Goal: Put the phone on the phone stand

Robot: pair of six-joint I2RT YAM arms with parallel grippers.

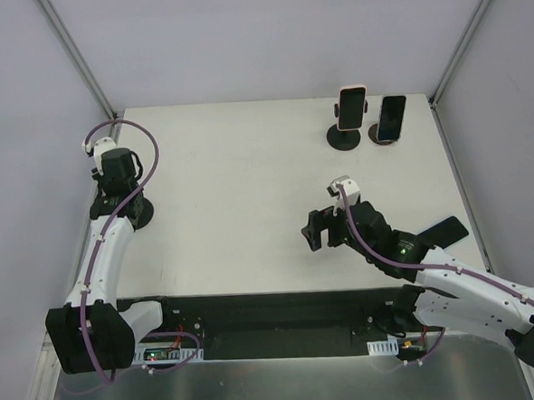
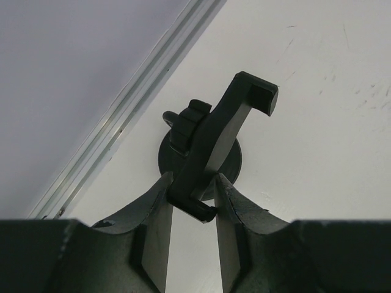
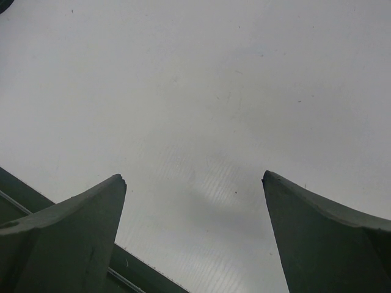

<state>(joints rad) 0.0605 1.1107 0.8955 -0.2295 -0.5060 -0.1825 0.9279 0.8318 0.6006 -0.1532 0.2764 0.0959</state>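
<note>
The left jaws are clamped on the empty phone stand [image 2: 211,140]. Their fingers [image 2: 153,213] press either side of its black cradle just above the lower lip, and the round base sits right beyond the fingertips on the worktop [image 1: 239,193]. Nothing rests in that cradle. The right jaws stand wide apart over bare worktop and hold nothing, so neither pair has a phone.

Well beyond the right jaws, at the far edge, a pale-cased phone [image 1: 353,107] is propped on another stand, and a dark phone [image 1: 392,117] leans just beside it. Behind the right jaws, alongside the right arm [image 1: 453,275], lies a dark flat slab [image 1: 447,231]; whether it is a phone I cannot tell.

I'd say the job is barely begun. The stand is secured, perhaps to steady it, but a phone is yet to be picked up, carried across and seated in the cradle.
</note>
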